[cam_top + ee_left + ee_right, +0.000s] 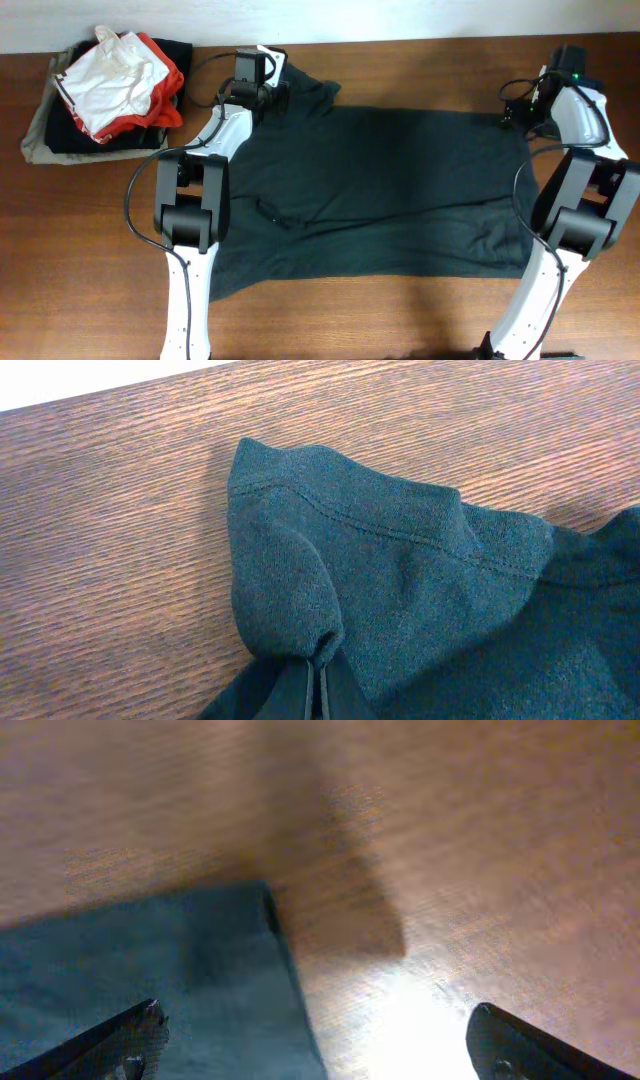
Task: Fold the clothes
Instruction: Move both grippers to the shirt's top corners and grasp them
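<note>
Well to the left of the left claw [262, 95] sits a pile [40, 140] of other garments, a crumpled white garment [110, 75] with red-orange trim on top. The left claw is pressed together on a bunched fold of the dark T-shirt [380, 190] — in its wrist view the fingertips [314, 695] meet with cloth puckered at them. A stitched sleeve hem [340, 510] rises just ahead of them over the wooden table [120, 510]. From that claw the T-shirt spreads flat to the right, reaching the right claw [518, 108]. That claw's jaws stand wide apart, holding nothing — the shirt's corner [250, 905] lies below it, nearer its left finger [125, 1040], with bare wood under the other.
</note>
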You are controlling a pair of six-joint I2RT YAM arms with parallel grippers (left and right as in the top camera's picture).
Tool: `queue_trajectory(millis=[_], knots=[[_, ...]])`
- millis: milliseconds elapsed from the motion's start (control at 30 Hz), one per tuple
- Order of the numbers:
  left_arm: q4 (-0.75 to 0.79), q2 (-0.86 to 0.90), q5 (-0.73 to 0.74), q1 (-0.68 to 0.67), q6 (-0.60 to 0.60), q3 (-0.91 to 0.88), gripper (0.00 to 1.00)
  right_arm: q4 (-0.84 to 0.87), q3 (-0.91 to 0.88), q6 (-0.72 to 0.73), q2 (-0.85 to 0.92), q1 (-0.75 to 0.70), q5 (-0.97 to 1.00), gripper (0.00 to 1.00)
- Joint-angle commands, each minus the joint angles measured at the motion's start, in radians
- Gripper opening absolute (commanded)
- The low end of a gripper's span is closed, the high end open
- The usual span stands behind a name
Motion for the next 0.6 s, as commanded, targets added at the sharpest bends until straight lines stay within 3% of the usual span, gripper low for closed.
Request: queue_trajectory(millis=[0, 400, 467, 500, 533, 567], knots=[[-0.043, 0.036, 0.007, 0.000, 0.005, -0.024, 0.01, 0.030, 0.017, -0.045, 0.011, 0.025, -0.068, 0.96], [-0.046, 0.036, 0.006, 0.000, 0.006, -0.024, 0.01, 0.064, 0.016, -0.044, 0.084, 0.040, -0.066, 0.88], [-0.046, 0.036, 0.006, 0.000, 0.006, -0.024, 0.01, 0.065, 0.016, -0.044, 0.084, 0.040, -0.066, 0.77], [-0.046, 0.036, 0.007, 0.000, 0.005, -0.024, 0.01, 0.064, 0.016, -0.044, 0.084, 0.040, -0.066, 0.53], [-0.046, 0.036, 0.006, 0.000, 0.006, -0.024, 0.04, 0.064, 0.016, -0.043, 0.084, 0.040, -0.066, 0.43], [-0.046, 0.036, 0.006, 0.000, 0.006, -0.024, 0.10, 0.065, 0.016, -0.033, 0.084, 0.040, -0.065, 0.43]])
